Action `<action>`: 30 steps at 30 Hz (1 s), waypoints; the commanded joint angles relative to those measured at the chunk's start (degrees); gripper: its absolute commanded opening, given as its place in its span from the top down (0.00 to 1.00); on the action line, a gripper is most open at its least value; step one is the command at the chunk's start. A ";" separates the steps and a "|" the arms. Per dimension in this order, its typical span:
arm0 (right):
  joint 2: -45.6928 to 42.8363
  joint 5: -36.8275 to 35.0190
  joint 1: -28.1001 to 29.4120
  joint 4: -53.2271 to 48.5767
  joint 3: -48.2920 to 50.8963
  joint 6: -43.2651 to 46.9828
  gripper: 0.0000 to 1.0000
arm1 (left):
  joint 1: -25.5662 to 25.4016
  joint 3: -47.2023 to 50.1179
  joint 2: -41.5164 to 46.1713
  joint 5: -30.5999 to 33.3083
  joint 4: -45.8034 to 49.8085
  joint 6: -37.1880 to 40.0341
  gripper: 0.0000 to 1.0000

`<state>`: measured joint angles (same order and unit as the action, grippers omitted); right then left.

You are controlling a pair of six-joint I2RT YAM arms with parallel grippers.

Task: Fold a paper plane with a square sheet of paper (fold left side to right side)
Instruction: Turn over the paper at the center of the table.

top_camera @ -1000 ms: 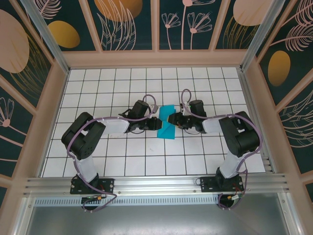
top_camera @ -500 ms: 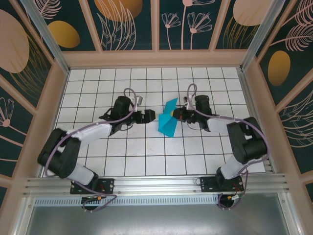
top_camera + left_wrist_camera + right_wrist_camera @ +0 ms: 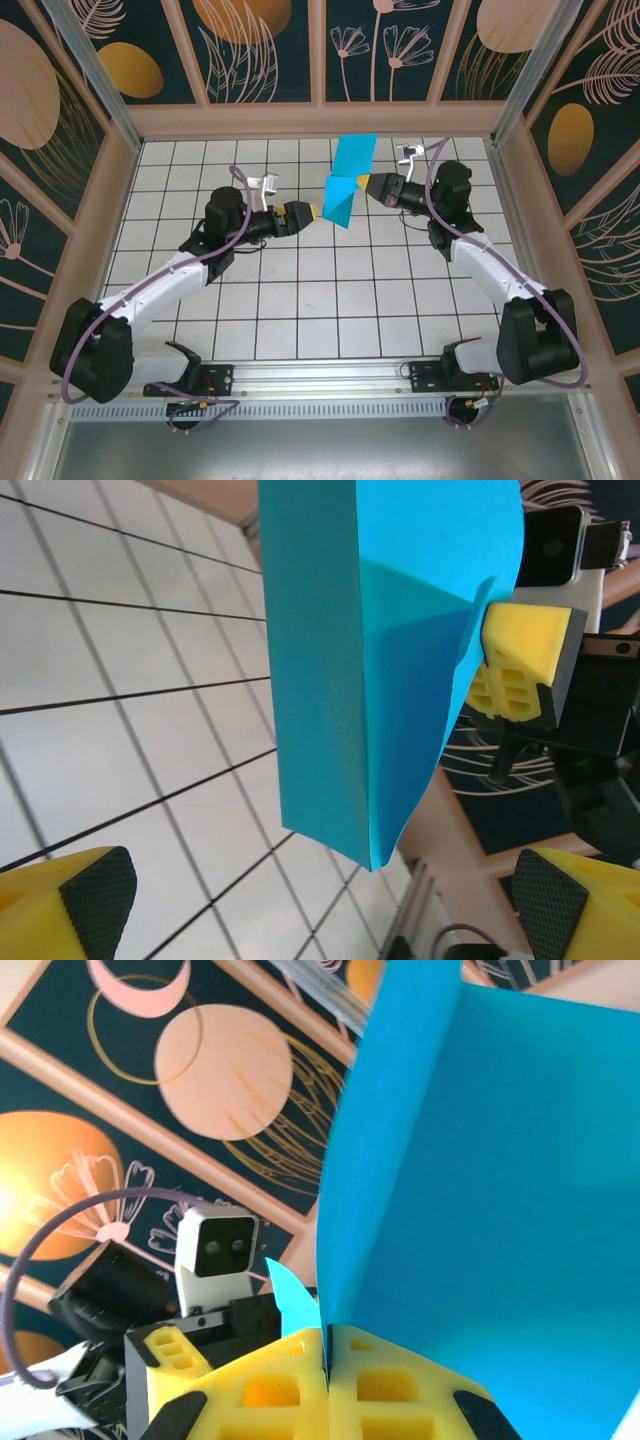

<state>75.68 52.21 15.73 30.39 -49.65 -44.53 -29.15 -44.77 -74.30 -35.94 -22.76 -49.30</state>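
Above table (image 3: 300, 300), folded sheet (image 3: 340, 200) clamped in right claw (image 3: 364, 186)

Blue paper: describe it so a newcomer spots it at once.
Over the far half of the white grid table, the right gripper pinches a creased sheet of paper up off the surface. It is the only bright cyan thing there.

White gridded bench (image 3: 330, 300) lies below the jaws, and dark flower-painted walls (image 3: 270, 50) rise behind and either side of them.
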 commanded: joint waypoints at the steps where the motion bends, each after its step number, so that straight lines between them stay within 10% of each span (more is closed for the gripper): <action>1: -1.59 2.73 2.43 2.01 -3.29 -1.98 1.00 | 0.23 -2.02 -1.87 -7.78 -12.40 -7.83 0.03; 23: -0.62 1.36 5.66 0.30 -3.18 -1.83 0.99 | -0.12 0.73 -2.07 -11.72 -20.92 -12.69 0.74; 30: -2.34 -2.11 4.09 -11.89 -3.51 5.24 0.78 | -0.12 -0.26 -1.62 -7.89 -10.05 -4.88 0.89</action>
<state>75.40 52.25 21.08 24.82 -53.19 -44.03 -29.26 -44.64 -77.14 -46.11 -39.05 -59.90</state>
